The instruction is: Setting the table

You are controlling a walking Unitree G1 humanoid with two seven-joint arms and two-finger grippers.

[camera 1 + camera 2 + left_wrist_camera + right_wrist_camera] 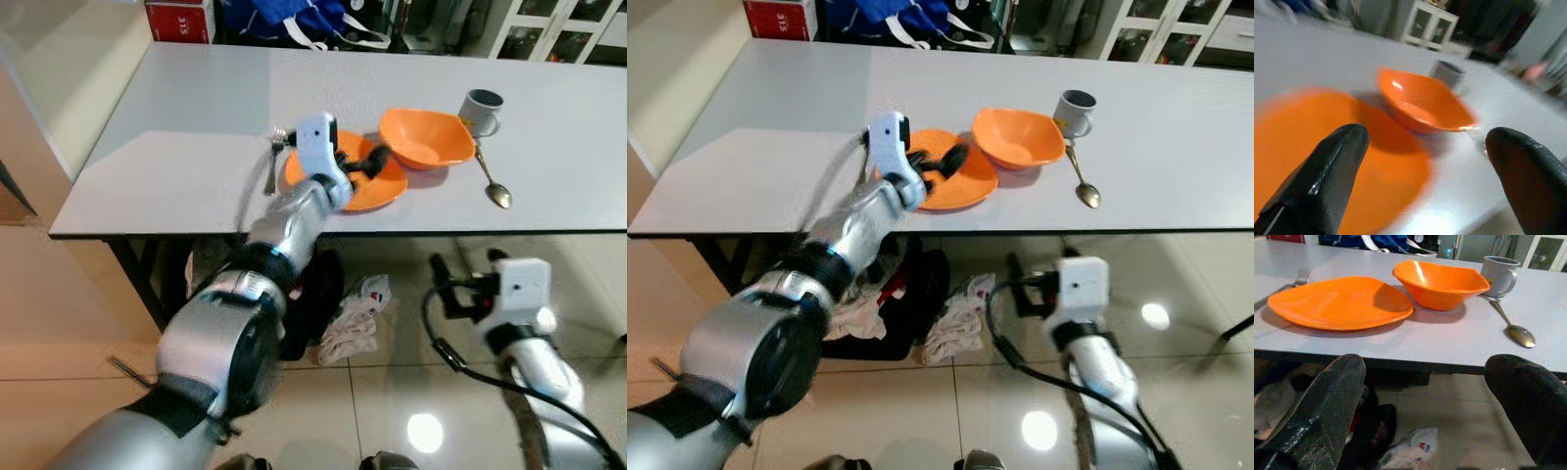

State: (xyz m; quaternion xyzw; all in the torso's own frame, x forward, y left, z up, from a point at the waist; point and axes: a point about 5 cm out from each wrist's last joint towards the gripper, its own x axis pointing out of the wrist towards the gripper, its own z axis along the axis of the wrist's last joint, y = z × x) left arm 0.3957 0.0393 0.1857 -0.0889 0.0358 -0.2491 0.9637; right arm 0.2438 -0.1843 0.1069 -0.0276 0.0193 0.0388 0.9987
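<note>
1. Fork [271,157] lies left of the orange plate [377,191].
2. Left gripper [367,162] hovers wide over the plate; draw back toward the near left table edge, avoiding the orange bowl [423,137] just right.
3. Right gripper [460,286] waits wide, below the near table [176,186] edge.

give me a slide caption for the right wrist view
Open right gripper below table edge, facing orange plate, bowl, mug, spoon.

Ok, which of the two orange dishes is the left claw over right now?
The flat orange plate at the table's near edge. The left claw hangs open above it; the deeper orange bowl sits just beyond, nearer the mug.
</note>
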